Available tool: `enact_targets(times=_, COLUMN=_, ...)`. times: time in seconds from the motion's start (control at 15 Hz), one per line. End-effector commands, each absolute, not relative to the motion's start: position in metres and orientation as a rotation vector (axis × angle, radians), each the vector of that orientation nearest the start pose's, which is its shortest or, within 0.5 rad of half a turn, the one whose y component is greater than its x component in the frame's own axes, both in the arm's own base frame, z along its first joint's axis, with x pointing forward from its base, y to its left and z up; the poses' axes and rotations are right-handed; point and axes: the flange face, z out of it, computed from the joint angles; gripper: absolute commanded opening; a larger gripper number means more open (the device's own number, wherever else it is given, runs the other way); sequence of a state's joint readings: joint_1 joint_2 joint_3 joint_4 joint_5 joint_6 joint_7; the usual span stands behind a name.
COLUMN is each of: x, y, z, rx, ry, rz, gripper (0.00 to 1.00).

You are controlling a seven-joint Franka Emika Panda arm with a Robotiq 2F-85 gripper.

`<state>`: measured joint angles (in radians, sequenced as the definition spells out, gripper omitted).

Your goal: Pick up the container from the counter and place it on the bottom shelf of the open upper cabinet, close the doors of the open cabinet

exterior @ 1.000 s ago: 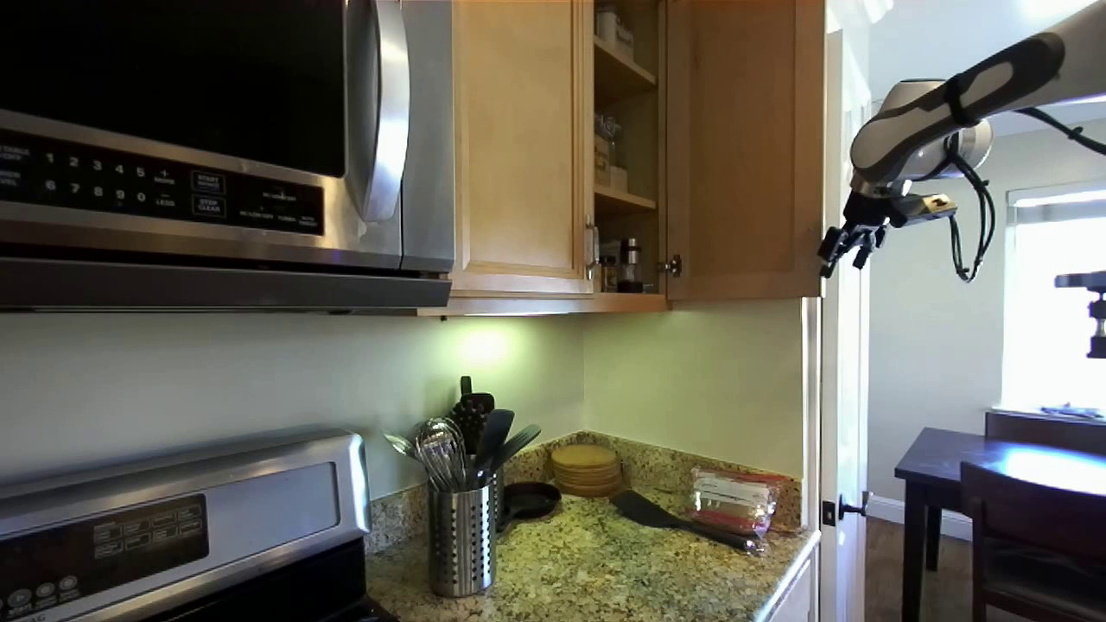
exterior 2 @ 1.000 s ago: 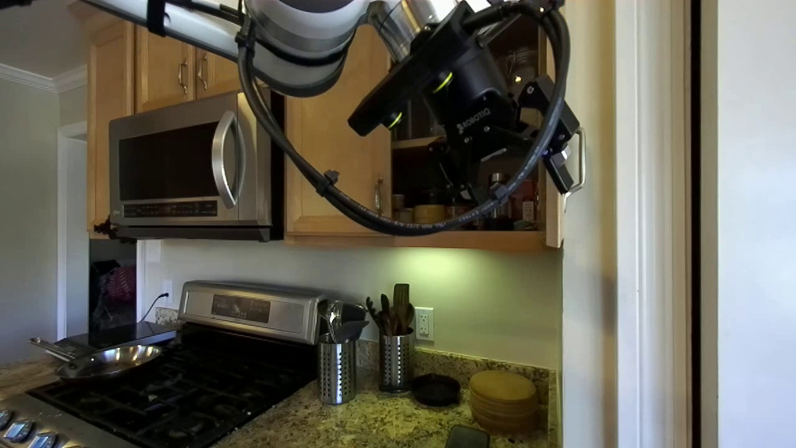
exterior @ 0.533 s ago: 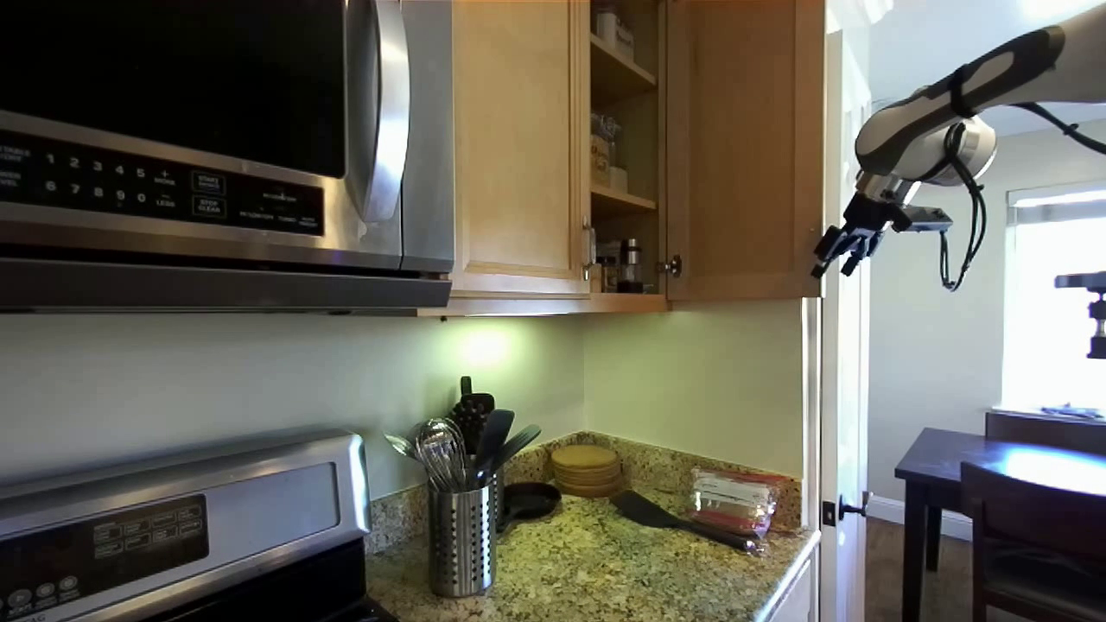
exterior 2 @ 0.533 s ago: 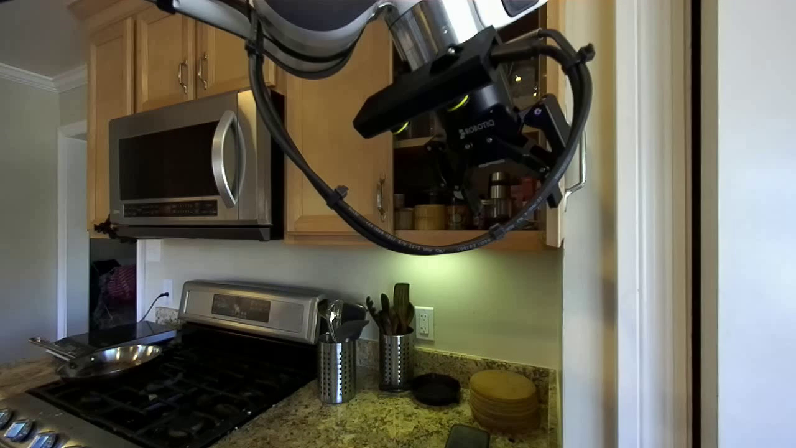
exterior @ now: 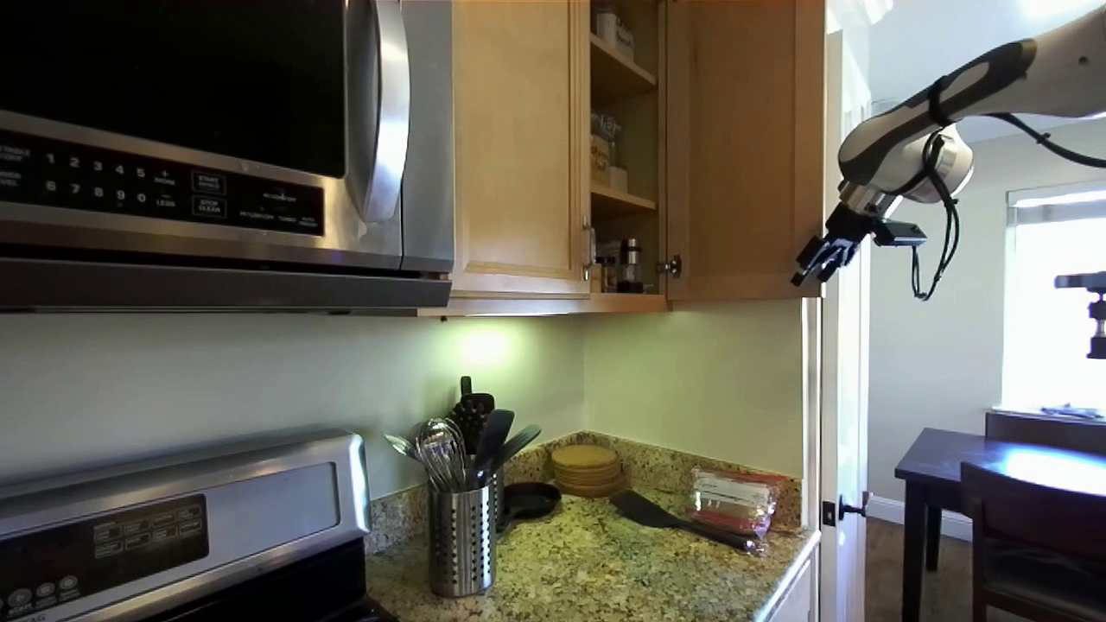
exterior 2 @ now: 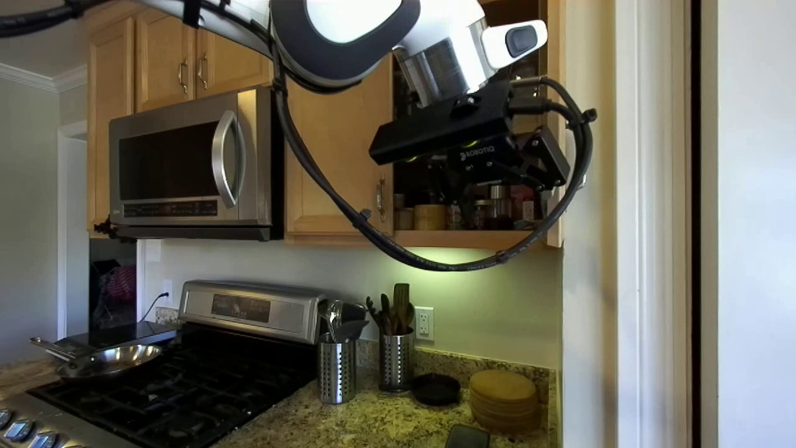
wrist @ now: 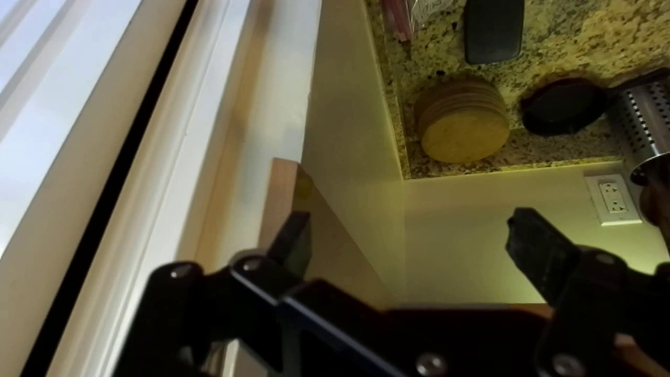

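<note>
- One door [exterior: 747, 155] stands open, presumably for our reach inside
- Our gripper [wrist: 410, 230] is spread wide, holding nothing; door edge [wrist: 277, 201] at its 9–10 o'clock in wrist view, likely lined up for closing
- Container: we can't single it out; probably among jars [exterior 2: 482, 216] on bottom shelf [exterior 2: 448, 239], gripper's 6 o'clock in an exterior view
</note>
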<state>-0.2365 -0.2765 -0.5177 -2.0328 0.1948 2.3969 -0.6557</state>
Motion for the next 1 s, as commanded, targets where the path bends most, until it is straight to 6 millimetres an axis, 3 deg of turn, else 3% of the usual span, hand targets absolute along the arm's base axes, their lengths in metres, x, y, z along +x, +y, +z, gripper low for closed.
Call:
enact_targets(times=0.0, x=0.383, y=-0.384, z=0.602, rx=-3.142, ry=0.321, rz=-1.026, gripper=1.0)
enact_targets(times=0.13, x=0.383, y=-0.38, z=0.603, rx=-3.155, ry=0.356, rz=-0.969, gripper=1.0)
enact_targets(times=0.53, x=0.365, y=-0.364, z=0.634, rx=-3.179, ry=0.534, rz=-0.894, gripper=1.0)
enact_targets(times=0.73, x=0.361, y=-0.351, z=0.638, rx=-3.163, ry=0.623, rz=-0.785, gripper=1.0)
enact_targets(times=0.93, x=0.361, y=-0.341, z=0.639, rx=-3.157, ry=0.62, rz=-0.782, gripper=1.0)
